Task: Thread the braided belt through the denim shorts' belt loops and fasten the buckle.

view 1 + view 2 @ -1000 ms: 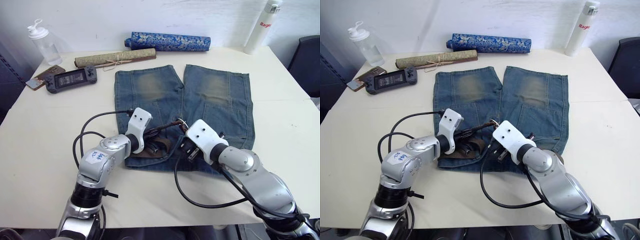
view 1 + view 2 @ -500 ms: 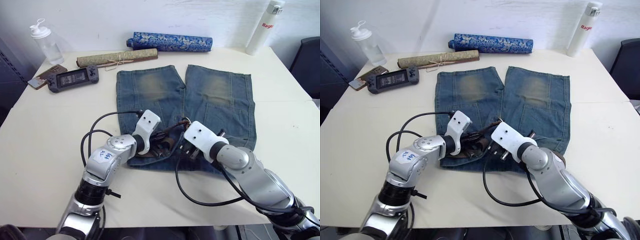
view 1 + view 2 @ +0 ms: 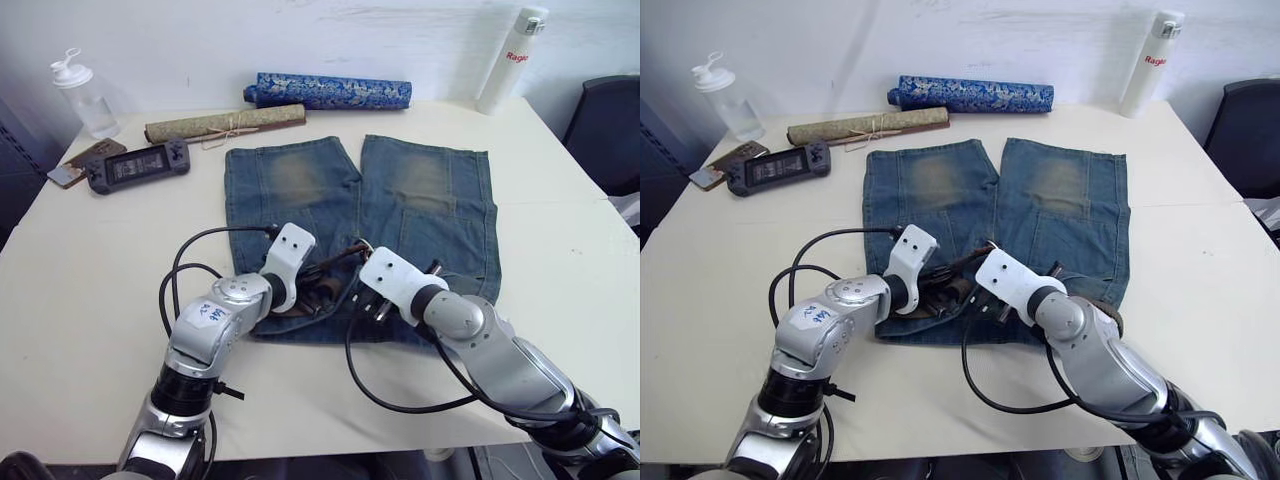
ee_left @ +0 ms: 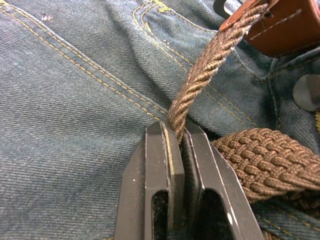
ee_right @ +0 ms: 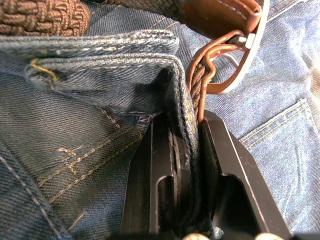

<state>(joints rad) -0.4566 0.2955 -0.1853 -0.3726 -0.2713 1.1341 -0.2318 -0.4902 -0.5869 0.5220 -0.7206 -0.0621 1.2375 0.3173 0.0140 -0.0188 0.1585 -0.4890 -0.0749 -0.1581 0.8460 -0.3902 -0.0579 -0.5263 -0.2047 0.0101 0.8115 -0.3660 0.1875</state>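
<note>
The denim shorts [image 3: 400, 200] lie flat on the white table [image 3: 90, 270], legs pointing away and waistband nearest me. The braided belt [image 3: 325, 285] is bunched at the middle of the waistband, between both grippers. My left gripper [image 4: 177, 131] is shut on a single brown braided strand; the tan leather end [image 4: 285, 25] and a coil of the belt [image 4: 265, 160] lie beyond it. My right gripper [image 5: 182, 122] is shut on a fold of the denim waistband [image 5: 125, 55], with a belt strand pressed against one finger. The silver buckle [image 5: 252, 47] sits just past its fingertips.
At the back lie a blue patterned roll [image 3: 330, 90] and a tan roll [image 3: 225, 120]. At the far left are a handheld console [image 3: 135, 165] and a clear bottle [image 3: 75, 85]. A white bottle [image 3: 510, 60] stands back right, and a dark chair [image 3: 605, 120] is beyond the table's right edge.
The head view has shifted a little. My left gripper has moved right, closer to the right gripper, still holding the belt strand. The right gripper has kept its hold at the waistband.
</note>
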